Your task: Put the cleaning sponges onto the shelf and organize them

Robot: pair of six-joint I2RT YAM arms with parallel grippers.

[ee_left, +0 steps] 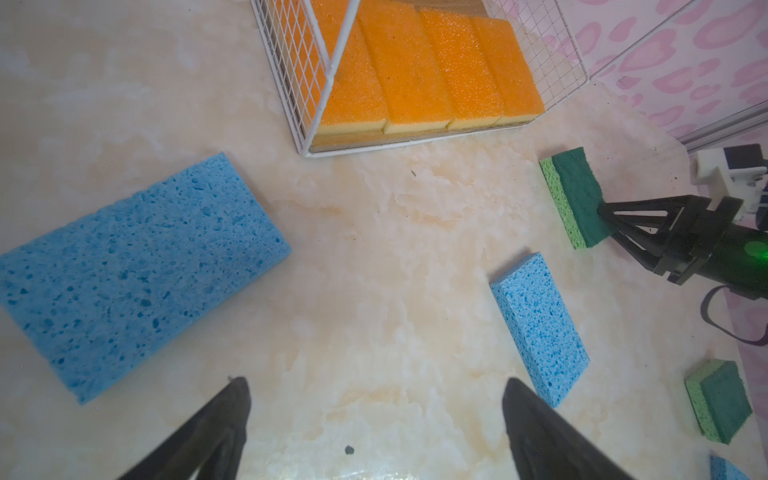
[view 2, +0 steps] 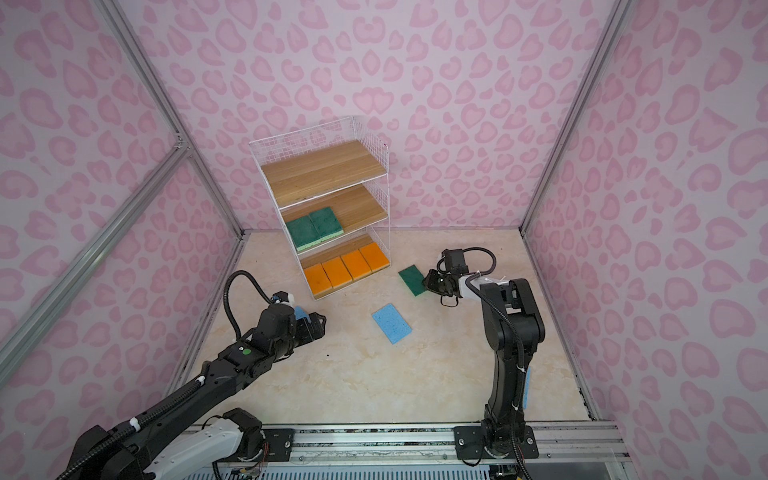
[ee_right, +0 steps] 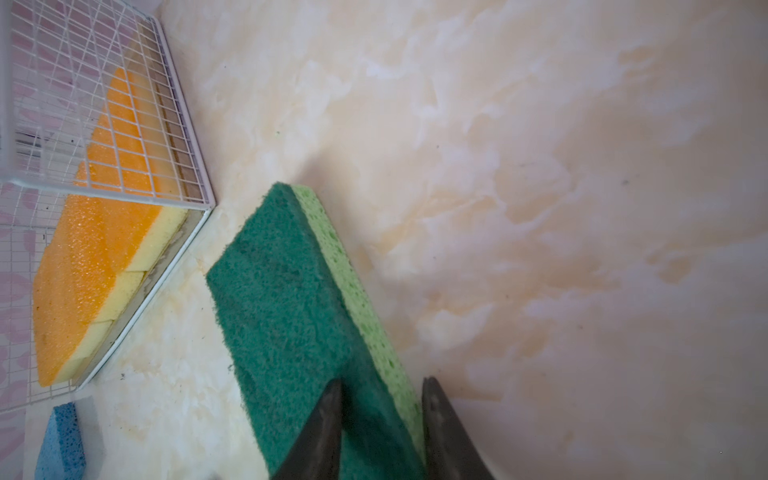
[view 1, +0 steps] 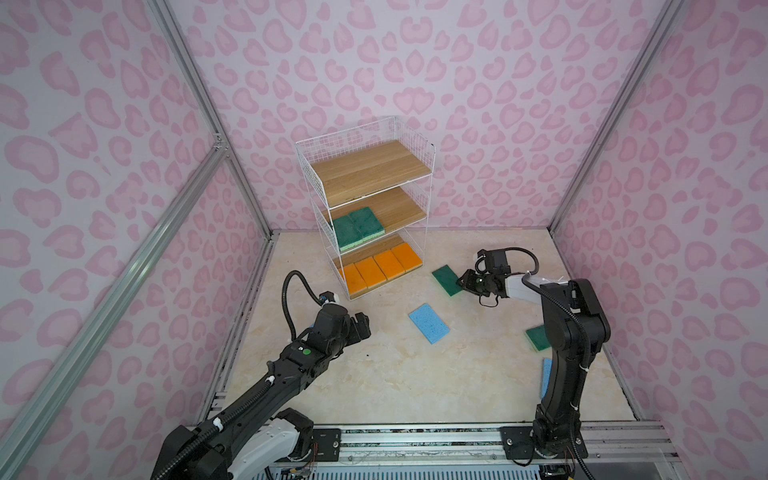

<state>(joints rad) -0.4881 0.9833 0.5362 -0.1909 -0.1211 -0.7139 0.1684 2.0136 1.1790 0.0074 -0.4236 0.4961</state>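
My right gripper (ee_right: 383, 380) is closing on the green sponge (ee_right: 286, 299) at one end, not yet holding it, so grip, then lift level to the shelf (view 1: 370, 166); left gripper (ee_left: 374, 380) gapes empty.

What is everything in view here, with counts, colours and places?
white wire three-tier shelf with wooden boards: one, white and brown, at back of table.
orange rectangular sponges: four, orange, bottom board.
dark green scouring sponges: four, green; two on middle board, one beside right arm at, one (between right tool's fingers) right of shelf.
porous light blue sponges: three, blue; mid-table, by left tool, behind right arm.
left tool: one, black, open above the table.
right tool: one, black, closing on the green sponge right of shelf.
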